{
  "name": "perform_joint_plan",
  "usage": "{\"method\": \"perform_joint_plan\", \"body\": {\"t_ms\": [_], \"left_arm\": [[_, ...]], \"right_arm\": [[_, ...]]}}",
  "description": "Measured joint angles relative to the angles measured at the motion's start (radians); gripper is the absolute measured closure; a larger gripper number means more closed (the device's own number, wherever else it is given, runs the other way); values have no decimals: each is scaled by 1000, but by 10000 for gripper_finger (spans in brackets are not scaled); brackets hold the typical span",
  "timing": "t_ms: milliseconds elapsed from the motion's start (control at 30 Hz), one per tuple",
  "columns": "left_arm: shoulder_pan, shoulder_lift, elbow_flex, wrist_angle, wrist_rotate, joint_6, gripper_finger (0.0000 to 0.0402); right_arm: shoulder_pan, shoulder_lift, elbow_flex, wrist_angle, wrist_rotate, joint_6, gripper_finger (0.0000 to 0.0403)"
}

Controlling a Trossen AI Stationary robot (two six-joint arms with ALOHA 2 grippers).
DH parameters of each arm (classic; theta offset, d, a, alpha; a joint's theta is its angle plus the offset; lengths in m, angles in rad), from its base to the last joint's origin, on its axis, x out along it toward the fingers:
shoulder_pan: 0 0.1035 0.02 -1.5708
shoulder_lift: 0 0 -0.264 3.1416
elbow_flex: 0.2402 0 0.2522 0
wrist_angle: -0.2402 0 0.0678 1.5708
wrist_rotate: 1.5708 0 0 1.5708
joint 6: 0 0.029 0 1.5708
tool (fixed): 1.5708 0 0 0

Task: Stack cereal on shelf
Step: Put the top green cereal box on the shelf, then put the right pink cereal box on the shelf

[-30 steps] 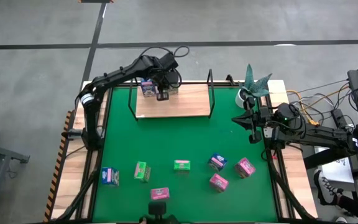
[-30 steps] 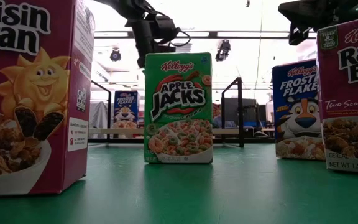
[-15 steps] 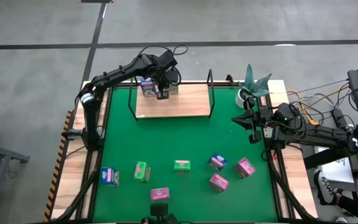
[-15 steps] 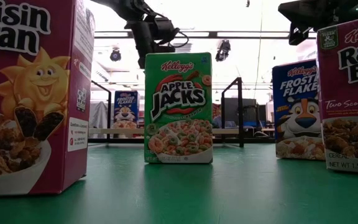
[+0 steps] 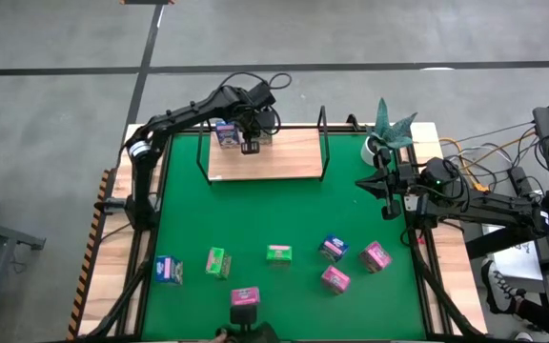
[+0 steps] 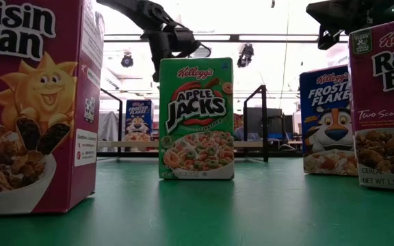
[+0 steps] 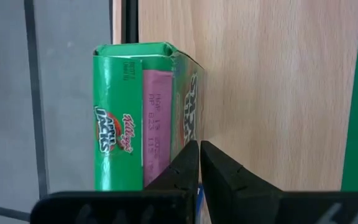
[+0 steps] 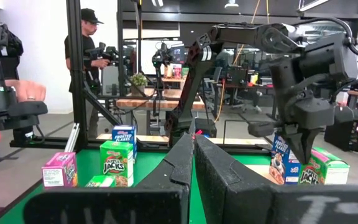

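Note:
The shelf [image 5: 274, 160] is a light-wood board with black rod uprights at the mat's far edge. On its far left part stand a blue cereal box [image 5: 225, 132] and a green cereal box [image 7: 143, 115]. My left gripper [image 5: 250, 145] hangs shut between them, pointing down, beside the green box in the left wrist view [image 7: 199, 148]. Several more cereal boxes stand on the green mat's near half, among them a green one [image 5: 278, 253], a blue one [image 5: 332, 248] and a pink one [image 5: 376, 256]. My right gripper [image 5: 386, 187] waits shut at the mat's right edge. My left gripper's shut fingers [image 7: 185, 163] stand close against the green box's side panel [image 7: 190, 112], coming from above and pointing down at the board. Whether they touch the box, I cannot tell. The box stands upright on the shelf board [image 7: 278, 93].
A potted plant [image 5: 389, 126] stands at the table's far right corner. Cables and equipment lie beyond the right edge. The shelf's middle and right part [image 5: 298, 152] is bare wood. In the low view two pink boxes [image 6: 33, 102] stand close to the camera.
My left gripper has stayed almost still over the shelf's far left part. The boxes on the shelf and on the mat have kept their places.

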State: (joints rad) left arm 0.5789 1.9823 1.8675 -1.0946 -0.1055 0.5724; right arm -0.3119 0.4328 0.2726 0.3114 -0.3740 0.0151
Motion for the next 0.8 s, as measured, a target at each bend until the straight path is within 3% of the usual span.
{"method": "perform_joint_plan", "body": {"t_ms": [267, 567, 800], "left_arm": [[-5, -2, 0, 48, 78, -38, 401], [-6, -2, 0, 81, 79, -67, 401], [-73, -57, 1, 96, 155, -91, 401]], "right_arm": [[0, 0, 0, 0, 0, 0, 394], [0, 0, 0, 0, 0, 0, 394], [0, 0, 0, 0, 0, 2, 394]]}}
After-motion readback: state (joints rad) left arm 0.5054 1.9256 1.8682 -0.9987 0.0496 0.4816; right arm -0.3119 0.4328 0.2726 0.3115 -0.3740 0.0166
